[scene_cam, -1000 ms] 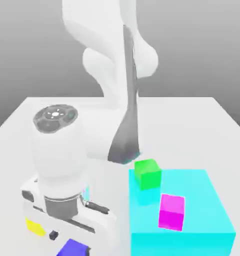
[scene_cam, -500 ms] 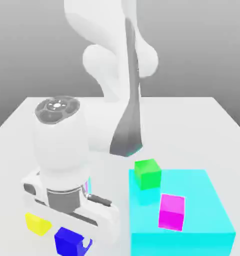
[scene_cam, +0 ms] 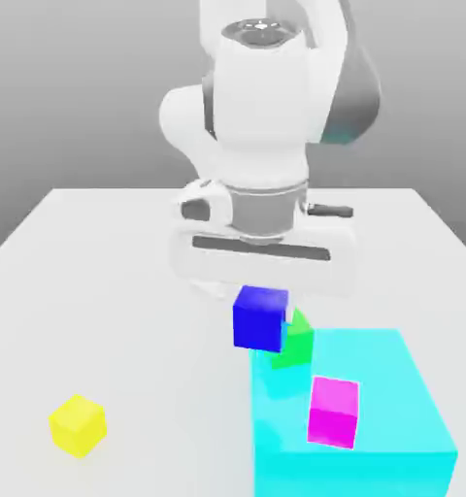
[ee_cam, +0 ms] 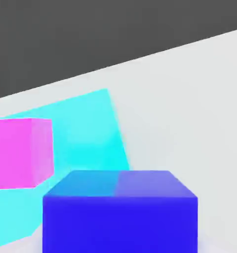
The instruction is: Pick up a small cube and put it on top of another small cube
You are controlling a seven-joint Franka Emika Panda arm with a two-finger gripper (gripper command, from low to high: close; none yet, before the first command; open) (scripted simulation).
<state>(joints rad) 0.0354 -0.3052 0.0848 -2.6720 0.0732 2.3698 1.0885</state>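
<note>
Holding the dark blue cube [scene_cam: 260,322] aloft in the gripper [scene_cam: 263,307] – close by the green cube [scene_cam: 293,347].
Clamped on the blue cube with both fingers, lifted clear of the white table [scene_cam: 159,369] and, in the exterior view, covering part of the green cube from its left side – impossible to tell whether touching it. Down below, resting on the cyan block [scene_cam: 373,374]: the green cube near a far corner, and the magenta cube [scene_cam: 333,413] nearer the front. Off towards the exterior view's left, on the table: the yellow cube [scene_cam: 79,425].
</note>
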